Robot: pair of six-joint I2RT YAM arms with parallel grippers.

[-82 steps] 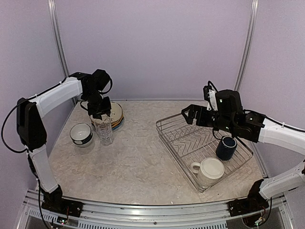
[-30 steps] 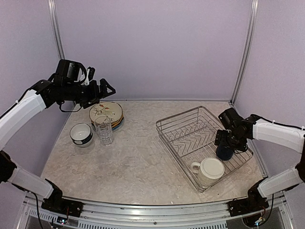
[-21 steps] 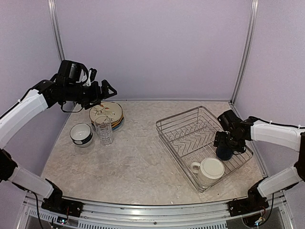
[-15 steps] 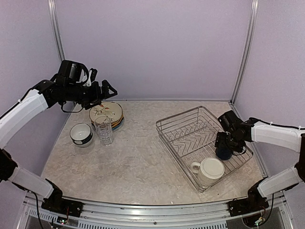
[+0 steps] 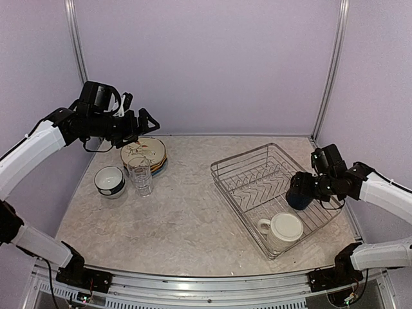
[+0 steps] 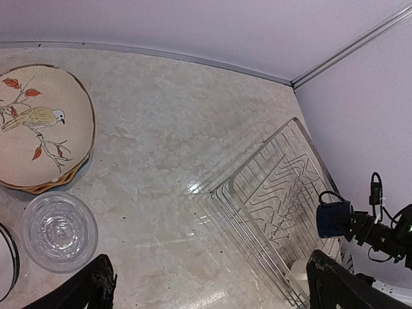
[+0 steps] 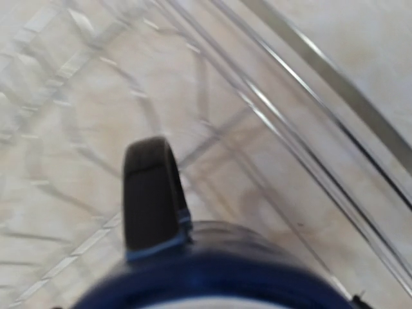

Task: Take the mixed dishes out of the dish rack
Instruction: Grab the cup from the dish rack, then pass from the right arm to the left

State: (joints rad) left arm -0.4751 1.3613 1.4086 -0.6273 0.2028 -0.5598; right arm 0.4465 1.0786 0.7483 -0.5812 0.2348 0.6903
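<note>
The dish rack (image 5: 244,156), a silver wire basket, stands on the right of the table. My right gripper (image 5: 308,188) is shut on the navy mug (image 5: 297,195) and holds it just above the rack's right half. The right wrist view shows the navy mug (image 7: 212,270) at the bottom, its dark handle (image 7: 149,193) pointing away over the rack wires (image 7: 309,84); my fingers are hidden there. The large cream mug (image 5: 281,230) sits in the rack's near corner. My left gripper (image 5: 147,122) hangs open and empty, high over the left side; its fingers (image 6: 96,290) frame the table.
On the left of the table are a stack of plates (image 5: 147,153) topped by a bird-pattern plate (image 6: 35,125), a clear glass (image 5: 141,175) and a bowl (image 5: 109,181). The enclosure walls are close on both sides and behind.
My right gripper has closed on the navy mug and lifted it up and slightly left, off the rack floor. The left arm has risen and its gripper has opened.
</note>
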